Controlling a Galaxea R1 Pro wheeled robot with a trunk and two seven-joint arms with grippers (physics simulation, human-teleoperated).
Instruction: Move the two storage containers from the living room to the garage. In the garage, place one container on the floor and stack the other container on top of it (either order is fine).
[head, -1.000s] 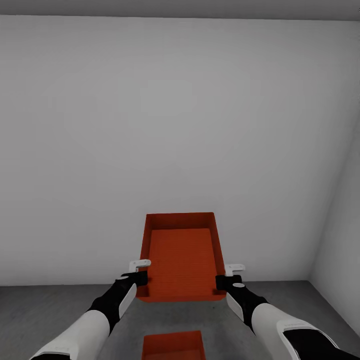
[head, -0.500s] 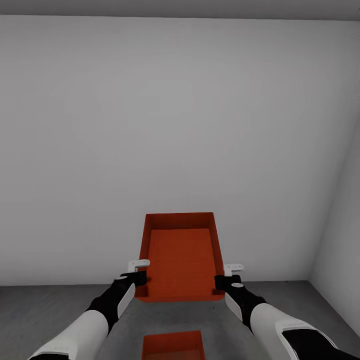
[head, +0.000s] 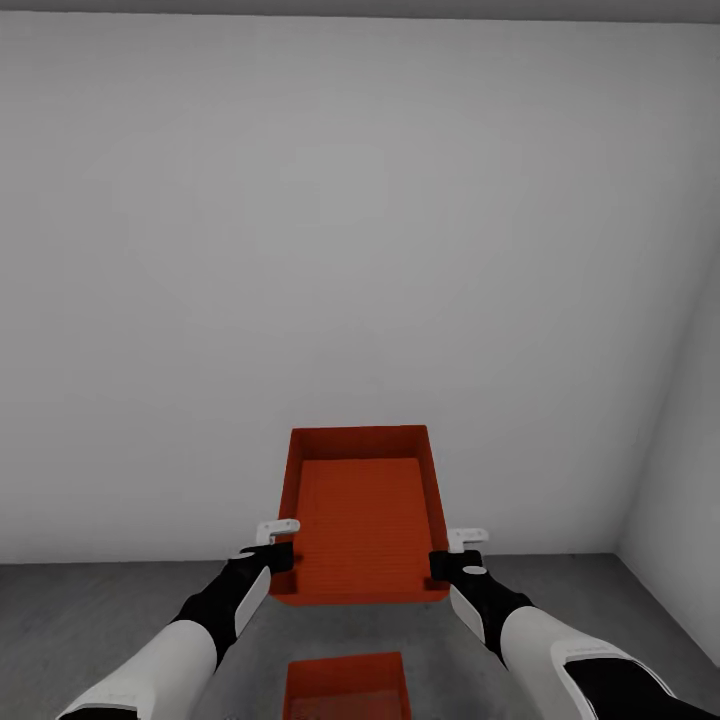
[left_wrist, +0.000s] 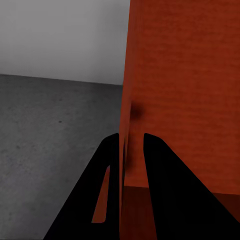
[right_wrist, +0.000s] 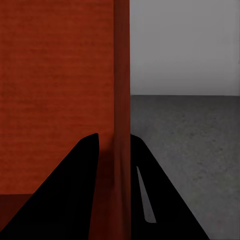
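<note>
Lower bin (head: 347, 688): on the floor (head: 90, 620), cut off by the head view's bottom edge; only its far end shows. Held bin (head: 361, 515): in the air above it, open side up, long axis running away from the robot toward the wall (head: 350, 250). Left gripper (head: 279, 543) pinches its left wall (left_wrist: 126, 130); right gripper (head: 455, 553) pinches its right wall (right_wrist: 121, 100). Finger (left_wrist: 107, 165) tips are partly hidden.

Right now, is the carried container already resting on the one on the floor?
No, the carried container hangs between both grippers, clearly above the lower container.
</note>
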